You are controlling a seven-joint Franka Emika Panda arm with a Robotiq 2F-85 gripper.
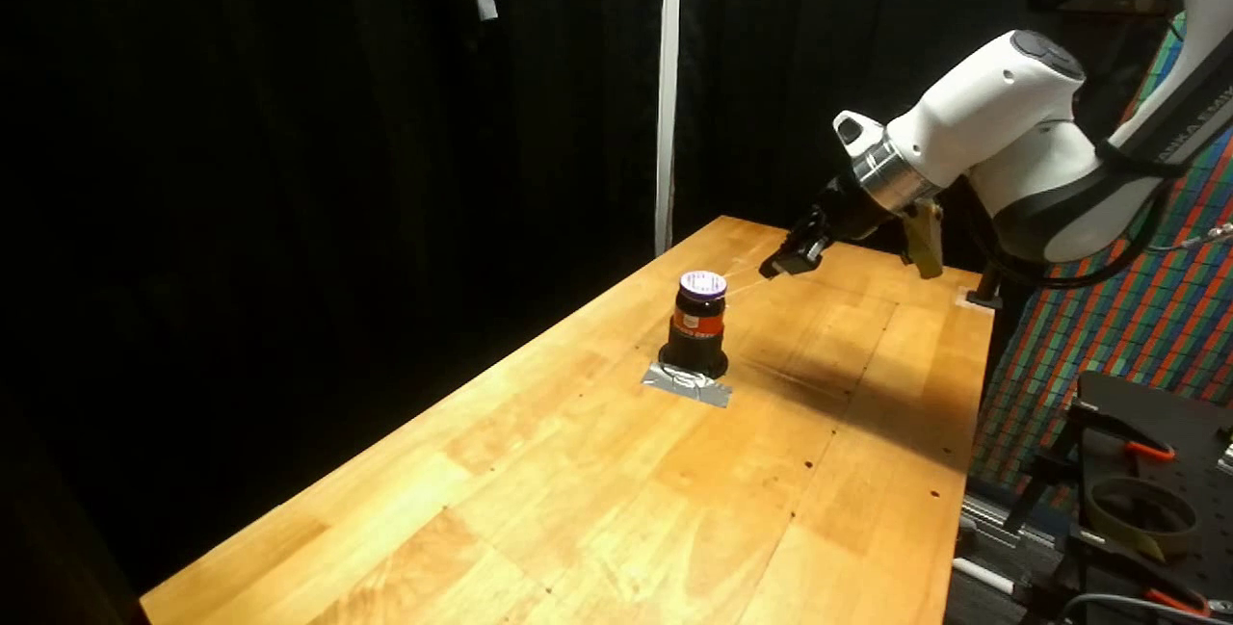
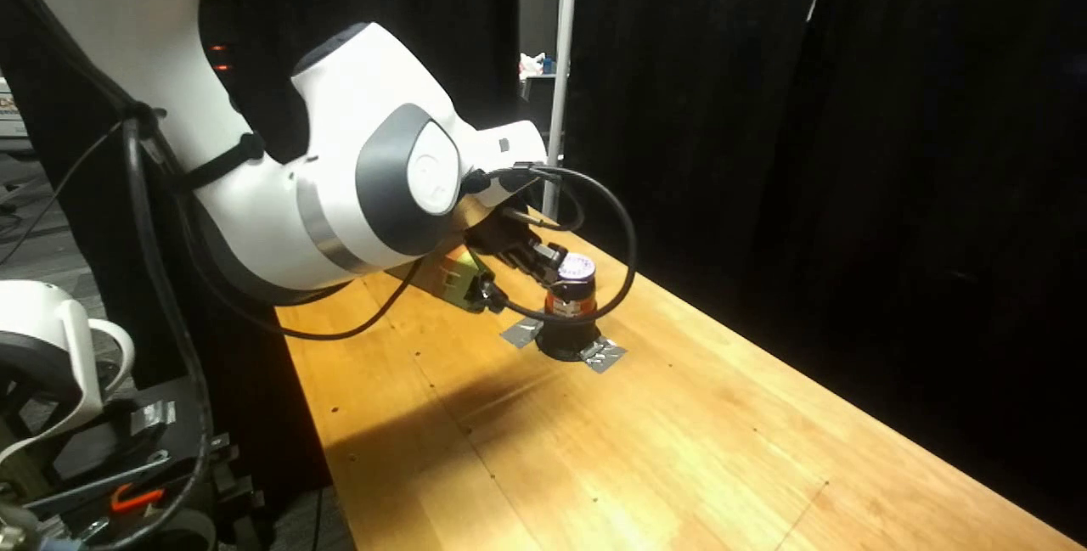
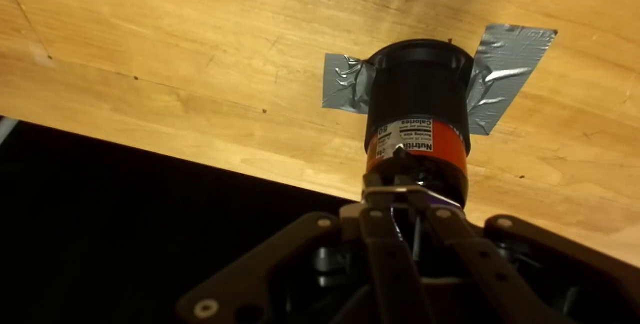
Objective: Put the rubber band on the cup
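The cup (image 1: 700, 325) is a small dark jar with an orange-red label and a white and purple lid, also in the exterior view (image 2: 567, 306) and the wrist view (image 3: 447, 144). It stands upright in a black holder (image 3: 415, 87). The rubber band shows as thin, taut strands (image 1: 747, 287) running from my gripper (image 1: 770, 270) to the top of the cup. In the wrist view the band (image 3: 400, 189) crosses the fingertips. My gripper (image 3: 389, 181) has its fingers close together at the band, beside the cup's lid. The band's far side is hidden.
Silver tape (image 1: 698, 384) fixes the holder to the wooden table (image 1: 578, 471). A black cable (image 2: 630, 254) loops off the arm in front of the cup in an exterior view. Dark curtains (image 1: 337, 172) hang along the table's long side. A cart (image 1: 1146, 471) with tools stands beside it.
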